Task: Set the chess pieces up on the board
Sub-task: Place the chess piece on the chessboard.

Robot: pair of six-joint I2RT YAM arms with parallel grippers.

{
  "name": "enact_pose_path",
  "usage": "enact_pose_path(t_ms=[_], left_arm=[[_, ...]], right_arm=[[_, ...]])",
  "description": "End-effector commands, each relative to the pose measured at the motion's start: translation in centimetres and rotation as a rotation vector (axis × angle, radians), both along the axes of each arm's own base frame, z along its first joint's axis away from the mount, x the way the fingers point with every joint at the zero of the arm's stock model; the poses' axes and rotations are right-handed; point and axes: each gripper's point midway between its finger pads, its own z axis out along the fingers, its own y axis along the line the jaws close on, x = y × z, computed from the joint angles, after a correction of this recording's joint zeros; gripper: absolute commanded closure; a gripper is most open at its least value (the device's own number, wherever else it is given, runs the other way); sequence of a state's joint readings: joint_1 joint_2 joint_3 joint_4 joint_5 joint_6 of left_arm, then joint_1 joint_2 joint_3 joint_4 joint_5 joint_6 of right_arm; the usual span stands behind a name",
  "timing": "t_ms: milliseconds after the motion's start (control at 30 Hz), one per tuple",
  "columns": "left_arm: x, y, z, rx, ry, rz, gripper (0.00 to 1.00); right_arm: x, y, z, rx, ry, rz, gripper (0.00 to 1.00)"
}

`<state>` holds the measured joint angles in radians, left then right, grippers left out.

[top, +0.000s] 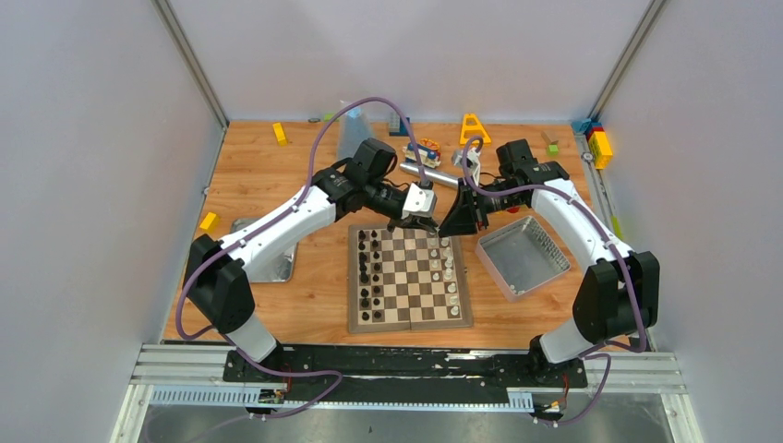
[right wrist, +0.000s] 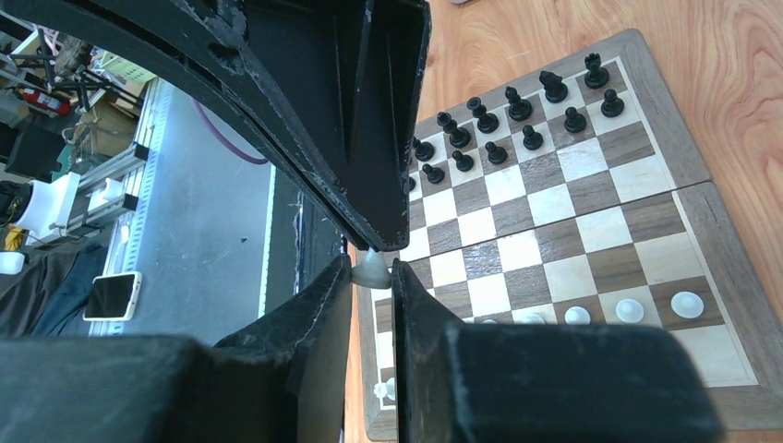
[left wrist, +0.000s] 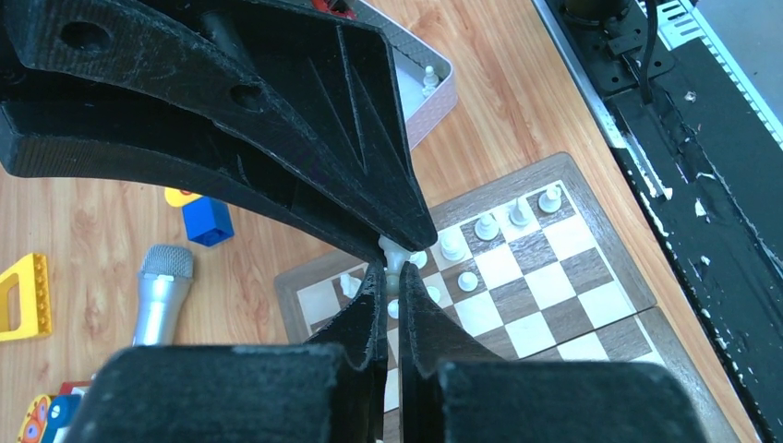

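The board [top: 411, 277] is seen lying flat at the centre of the top view, on the wooden counter [top: 277, 185]. Black pieces [top: 369, 268] are lined up in its two left-hand columns, and white chess pieces [top: 450, 268] are gathered along its right-hand side.

Both arms are bent inward over the upper edge of the board. The left gripper [top: 409, 224] is held above the upper middle squares. In the left wrist view its fingers [left wrist: 369, 305] are drawn almost together, and a white piece [left wrist: 395, 258] is pinched at their tips. That piece is lifted well above the board.

The right gripper [top: 445, 233] is placed just to the right of the left one, near the upper right corner of the board. In the right wrist view its fingers [right wrist: 397, 212] are closed on the pale base of the same white piece [right wrist: 371, 269], held over the board's edge.

A square metal tin [top: 524, 256] is set just right of the board, and one white figure [left wrist: 429, 81] is seen standing inside it. A flat metal lid [top: 282, 268] lies at left, partly under the left arm. A silver microphone [top: 434, 175] lies above the board.
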<state>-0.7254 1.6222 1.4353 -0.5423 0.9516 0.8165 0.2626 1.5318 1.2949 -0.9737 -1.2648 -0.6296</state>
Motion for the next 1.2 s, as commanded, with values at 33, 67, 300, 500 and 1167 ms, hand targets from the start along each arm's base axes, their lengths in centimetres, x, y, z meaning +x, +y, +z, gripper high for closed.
enact_pose_path(t_ms=[33, 67, 300, 500, 1167], left_arm=[[-0.3, -0.4, 1.3, -0.021, -0.034, -0.013, 1.00], [-0.3, -0.3, 1.3, -0.019, -0.036, -0.010, 1.00], [0.0, 0.8, 0.6, 0.034, -0.053, 0.046, 1.00], [0.5, 2.3, -1.5, 0.164, -0.064, 0.128, 1.00], [-4.8, -0.7, -13.3, 0.826, -0.180, 0.164, 1.00]], right_arm=[[0.5, 0.3, 1.1, 0.025, -0.046, 0.009, 0.82], [0.6, 0.3, 0.9, 0.013, -0.046, 0.003, 0.79], [1.5, -1.6, -0.6, -0.074, -0.059, -0.080, 0.49], [1.6, -5.5, -2.4, -0.166, -0.081, -0.214, 0.40], [2.5, -16.2, -3.2, -0.198, -0.071, -0.644, 0.41]])
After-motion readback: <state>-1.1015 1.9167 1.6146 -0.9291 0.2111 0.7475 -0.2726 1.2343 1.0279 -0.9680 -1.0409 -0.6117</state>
